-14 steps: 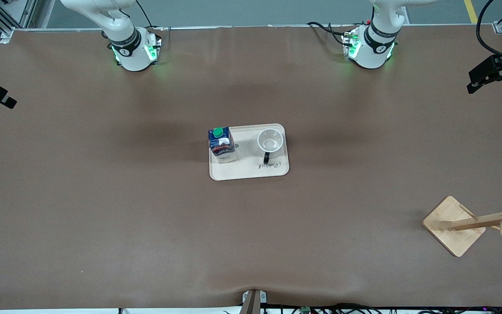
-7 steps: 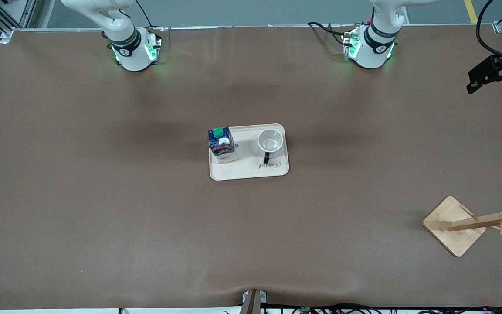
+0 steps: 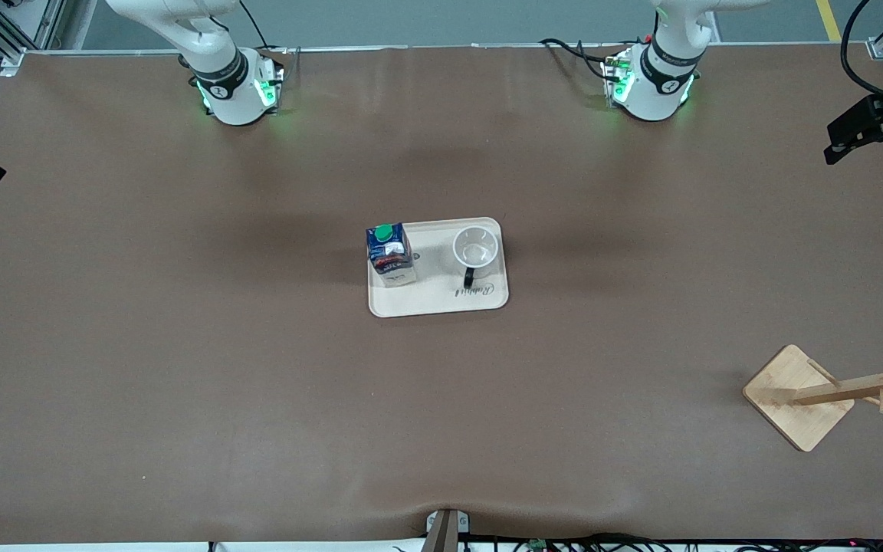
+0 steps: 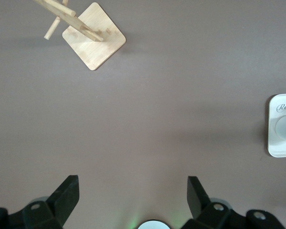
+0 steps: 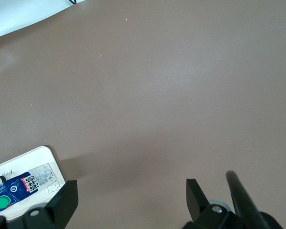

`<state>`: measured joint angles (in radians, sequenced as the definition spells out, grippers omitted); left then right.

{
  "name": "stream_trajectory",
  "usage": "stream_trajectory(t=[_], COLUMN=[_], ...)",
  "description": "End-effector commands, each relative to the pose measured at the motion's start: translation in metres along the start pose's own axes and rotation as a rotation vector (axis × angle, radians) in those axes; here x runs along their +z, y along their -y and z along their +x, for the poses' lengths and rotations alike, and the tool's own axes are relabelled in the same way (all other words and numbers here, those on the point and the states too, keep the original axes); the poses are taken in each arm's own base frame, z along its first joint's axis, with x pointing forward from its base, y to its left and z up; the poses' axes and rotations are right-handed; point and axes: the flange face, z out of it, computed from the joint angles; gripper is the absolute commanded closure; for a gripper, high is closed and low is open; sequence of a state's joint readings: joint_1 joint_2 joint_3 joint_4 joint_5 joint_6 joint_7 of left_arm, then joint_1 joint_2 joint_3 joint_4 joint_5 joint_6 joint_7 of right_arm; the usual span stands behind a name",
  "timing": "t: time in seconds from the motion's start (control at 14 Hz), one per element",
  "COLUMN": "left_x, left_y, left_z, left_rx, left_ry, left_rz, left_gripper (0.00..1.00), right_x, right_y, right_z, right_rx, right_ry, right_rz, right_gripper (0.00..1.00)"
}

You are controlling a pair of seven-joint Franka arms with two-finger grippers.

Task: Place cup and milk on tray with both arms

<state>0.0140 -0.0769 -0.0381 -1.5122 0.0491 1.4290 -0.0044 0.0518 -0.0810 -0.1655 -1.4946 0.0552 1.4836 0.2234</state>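
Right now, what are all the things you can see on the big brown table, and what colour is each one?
tray: one, cream, in the middle of the table.
milk: one, dark blue with a green cap, standing on the tray at the right arm's end.
cup: one, white with a black handle, upright on the tray at the left arm's end, apart from the milk.
wooden rack: one, pale wood, standing upright, nearer the front camera, toward the left arm's end.
table: one, brown.
left hand: one, black, open, empty, pulled back over bare table.
right hand: one, black, open, empty, pulled back over bare table.
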Motion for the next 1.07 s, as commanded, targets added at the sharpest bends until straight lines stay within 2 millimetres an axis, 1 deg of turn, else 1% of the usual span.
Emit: stream_trajectory(t=[0.0, 0.43, 0.64, 0.79, 0.86, 1.0], left_x=[-0.009, -0.011, -0.01, -0.01, -0.01, -0.01], left_y=[0.003, 0.003, 0.003, 0.003, 0.002, 0.002], left_z=[-0.001, 0.0, 0.0, 0.0, 0.0, 0.0], left_rx=[-0.002, -0.005, -0.004, -0.002, -0.001, -0.001], left_ry=[-0.012, -0.018, -0.017, -0.017, -0.015, -0.015], left_rz=[-0.014, -0.011, -0.011, -0.011, -0.011, -0.011], left_gripper=[0.0, 0.0, 0.0, 0.0, 0.0, 0.0], right_x=[-0.004, -0.004, -0.003, -0.003, -0.003, -0.003], right_y=[0.003, 0.002, 0.004, 0.011, 0.01, 0.002], right_z=[0.001, 0.002, 0.0, -0.002, -0.002, 0.001], right_rx=[0.004, 0.005, 0.008, -0.002, -0.001, 0.011], right_ry=[-0.001, -0.001, 0.009, 0.011, 0.011, 0.008], right_rz=[0.006, 0.003, 0.004, 0.005, 0.003, 0.004], right_gripper=[0.0, 0.0, 0.0, 0.0, 0.0, 0.0])
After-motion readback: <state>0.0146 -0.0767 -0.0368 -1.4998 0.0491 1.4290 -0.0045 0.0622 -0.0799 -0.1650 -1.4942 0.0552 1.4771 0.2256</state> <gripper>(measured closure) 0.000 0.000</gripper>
